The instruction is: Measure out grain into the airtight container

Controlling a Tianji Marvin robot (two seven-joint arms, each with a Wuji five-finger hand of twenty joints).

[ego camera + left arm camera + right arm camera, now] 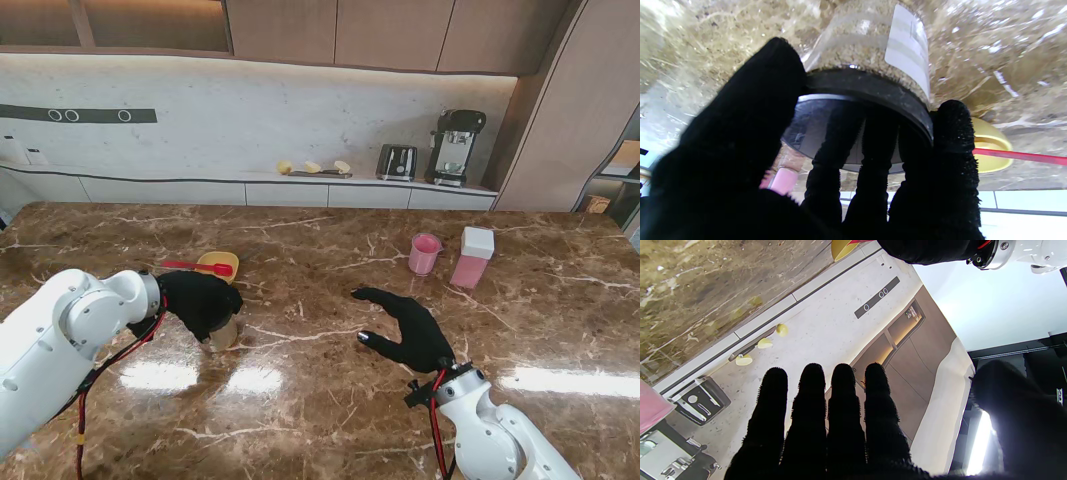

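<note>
The grain jar [867,43] stands on the left part of the marble table [330,420], clear-walled, full of pale grain, with a black lid [870,90] and a white label. My left hand [200,302] sits over it from above, thumb [750,110] on one side of the lid rim and a finger on the other, the rest draped across the top, so I read it as clamped on the lid. The hold is on the lid alone: if I lift and the lid is loose, I judge the jar could drop away and spill; if I twist, nothing braces the glass body and it may just spin or skid on the polished stone. The yellow bowl [219,264] with the red spoon [186,266] across it sits just beside the jar on the far side, so a wide elbow swing could knock them. My right hand [405,330] hovers near the middle of the table, fingers spread and straight, holding nothing; it is free to steady the jar. The pink cup [424,254] and the white-lidded pink container [472,257] stand well apart to the right, farther from me. Between jar and container the tabletop shows nothing but the pink cup and my right hand, which I would have to pass. The near edge is out of view, so I cannot tell the margin there.
</note>
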